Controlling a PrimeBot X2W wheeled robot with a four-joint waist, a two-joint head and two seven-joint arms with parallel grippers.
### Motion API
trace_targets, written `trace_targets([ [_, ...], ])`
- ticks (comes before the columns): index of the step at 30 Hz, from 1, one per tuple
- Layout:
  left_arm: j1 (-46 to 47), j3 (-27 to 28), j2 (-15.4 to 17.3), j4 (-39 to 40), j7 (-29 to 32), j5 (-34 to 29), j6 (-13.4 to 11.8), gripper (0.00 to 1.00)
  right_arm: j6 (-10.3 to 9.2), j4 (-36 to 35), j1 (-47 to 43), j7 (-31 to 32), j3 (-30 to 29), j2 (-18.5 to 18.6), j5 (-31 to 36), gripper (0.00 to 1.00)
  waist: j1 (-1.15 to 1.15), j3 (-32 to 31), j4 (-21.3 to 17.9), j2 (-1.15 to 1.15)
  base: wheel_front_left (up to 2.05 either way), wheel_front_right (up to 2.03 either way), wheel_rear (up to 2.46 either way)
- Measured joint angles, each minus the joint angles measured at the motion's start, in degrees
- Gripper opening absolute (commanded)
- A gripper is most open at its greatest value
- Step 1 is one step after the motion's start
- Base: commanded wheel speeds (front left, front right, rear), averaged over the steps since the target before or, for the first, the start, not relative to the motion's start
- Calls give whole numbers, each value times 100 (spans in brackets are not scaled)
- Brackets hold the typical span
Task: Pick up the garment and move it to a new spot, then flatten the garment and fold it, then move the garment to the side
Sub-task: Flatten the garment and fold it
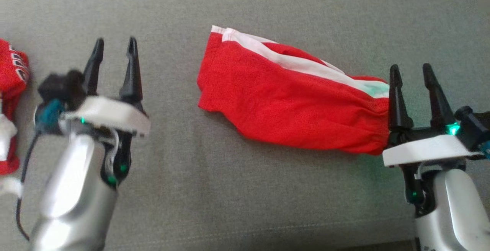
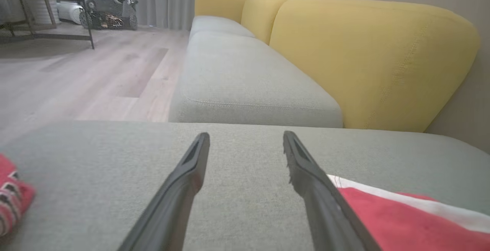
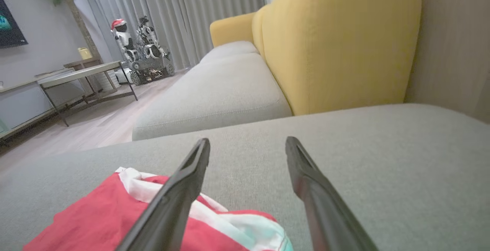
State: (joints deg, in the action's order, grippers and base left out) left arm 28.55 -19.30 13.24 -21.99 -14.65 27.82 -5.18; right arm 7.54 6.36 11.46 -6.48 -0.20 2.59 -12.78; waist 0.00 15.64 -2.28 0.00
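Note:
The garment (image 1: 291, 94) is a pair of red shorts with a white side stripe, folded into a long strip on the grey cushion (image 1: 229, 189). My left gripper (image 1: 115, 50) stands open well to its left, with bare cushion between the fingers. My right gripper (image 1: 411, 74) is open at the garment's right end, its left finger over the waistband edge. In the left wrist view the garment (image 2: 402, 220) lies low at the right, beside the open left gripper (image 2: 245, 142). In the right wrist view the garment (image 3: 115, 212) spreads under the left finger of the open right gripper (image 3: 247, 147).
A second red garment with printed lettering (image 1: 11, 90) lies bunched at the cushion's left edge. Beyond the cushion run a grey sofa seat (image 2: 245, 79) and yellow backrests (image 2: 363, 59). A wooden floor (image 2: 84, 71), a low table (image 3: 84, 75) and another robot (image 3: 141, 48) stand further off.

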Motion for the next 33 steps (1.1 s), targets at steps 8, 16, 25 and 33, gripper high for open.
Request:
trace_targets([
  [8, -1312, 221, -60, 1004, -1, -541, -390, 100, 0, -320, -373, -67, -87, -1, 493, 100, 0, -381, 176, 0, 0, 0, 0],
  [16, -1745, 194, -67, 1035, -1, -608, -332, 100, 0, -390, -773, 45, -126, -2, 525, 100, 0, -525, 281, 0, 0, 0, 0],
  [25, -1742, 159, -73, 861, -1, -606, -237, 100, 0, -427, -794, 104, -87, -2, 525, 100, 0, -558, 280, 0, 0, 0, 0],
  [33, -1681, 107, -75, 772, 1, -606, -175, 100, 0, -468, -848, 155, -75, -2, 525, 100, 0, -504, 324, 0, 0, 0, 0],
])
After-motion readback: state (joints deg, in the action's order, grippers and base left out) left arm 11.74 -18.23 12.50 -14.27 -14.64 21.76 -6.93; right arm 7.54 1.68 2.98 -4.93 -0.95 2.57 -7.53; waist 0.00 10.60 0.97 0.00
